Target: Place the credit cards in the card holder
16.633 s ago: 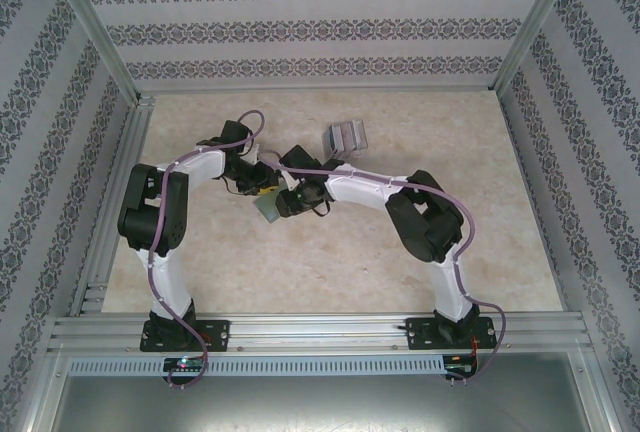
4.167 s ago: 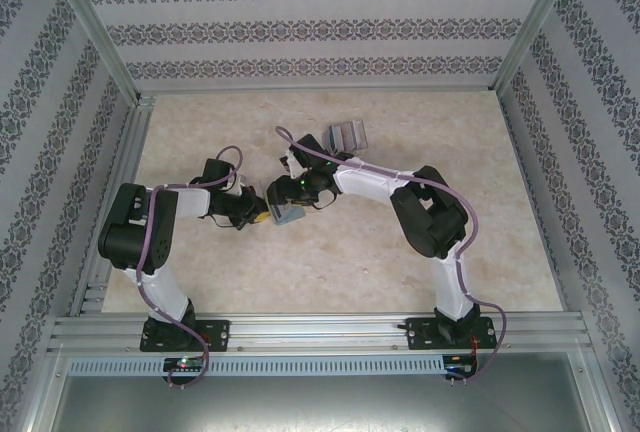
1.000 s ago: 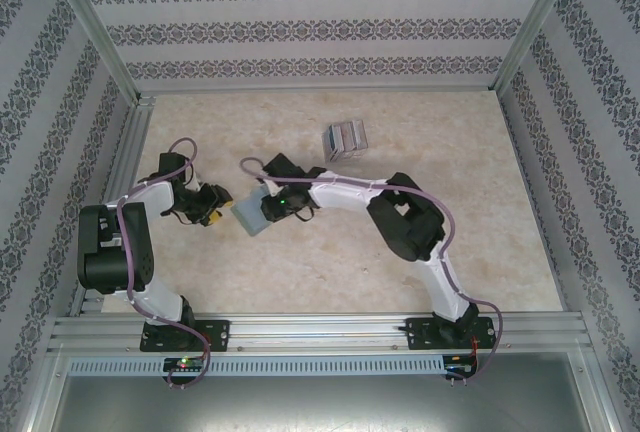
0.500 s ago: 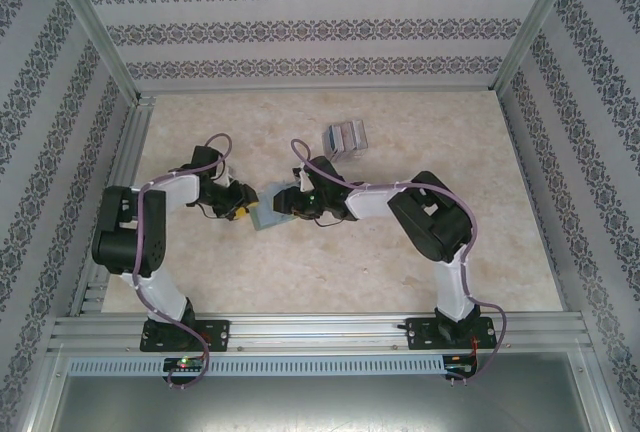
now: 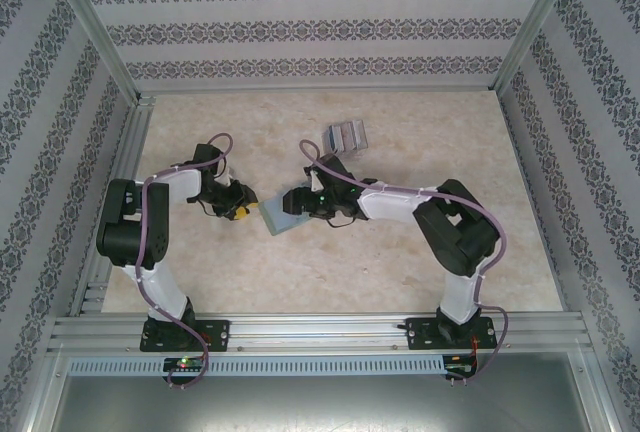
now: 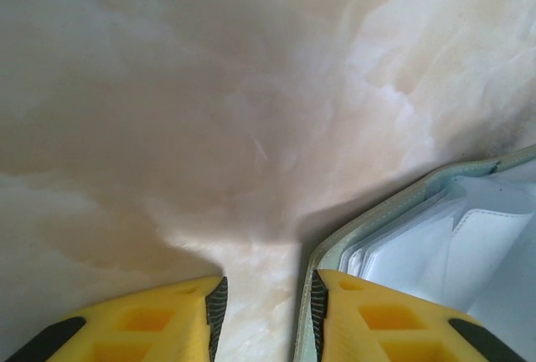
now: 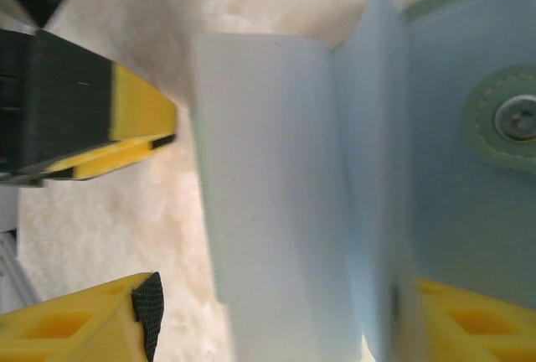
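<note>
Looking down on a pale marbled table (image 5: 430, 252), finds the grey-green card holder (image 5: 277, 216) lying open a little left of centre, between the ends of the two arms. Places the left gripper (image 5: 240, 208) just left of it, low over the table, yellow fingers (image 6: 377, 316) a narrow way apart with only bare tabletop between them. From the left wrist, sets one finger just beside the card holder's stitched edge, clear pockets fanned out next to it. Places the right gripper (image 5: 298, 201) at the card holder's right side, fingers spread wide and not yet closed on it. From the right wrist, shows a clear inner leaf standing up between those fingers, with a round snap (image 7: 512, 119) on the panel beyond. Leaves the credit cards (image 5: 346, 138) as a small silvery bundle farther back, well apart from both grippers.
</note>
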